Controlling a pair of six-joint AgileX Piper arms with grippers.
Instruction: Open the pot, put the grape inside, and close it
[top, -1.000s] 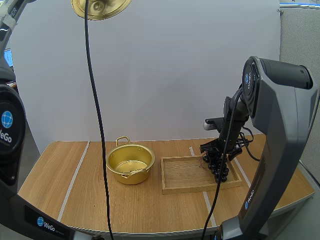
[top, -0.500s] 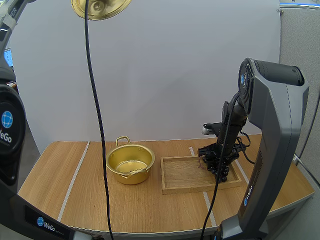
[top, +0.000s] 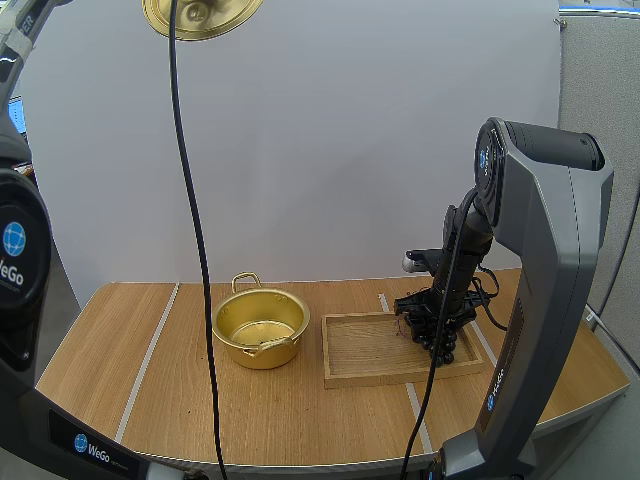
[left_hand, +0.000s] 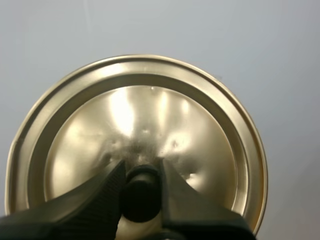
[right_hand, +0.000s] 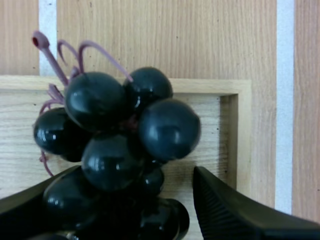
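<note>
left gripper (left_hand: 141, 172): raised high, fingers pinching lid (left_hand: 150, 115) knob | right gripper (right_hand: 136, 175): low, pointing down, fingers apart astride grapes (right_hand: 120, 125)

Wooden tray (top: 372, 352) on table (top: 100, 340) — pale wood, white stripes (top: 153, 350)

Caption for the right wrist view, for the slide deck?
Right gripper, jaws open either side of the bunch of grapes, at a corner of the wooden tray.

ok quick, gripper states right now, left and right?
Left gripper: shut on the lid, by its knob.
Right gripper: open, straddling the grapes at the tray.
</note>
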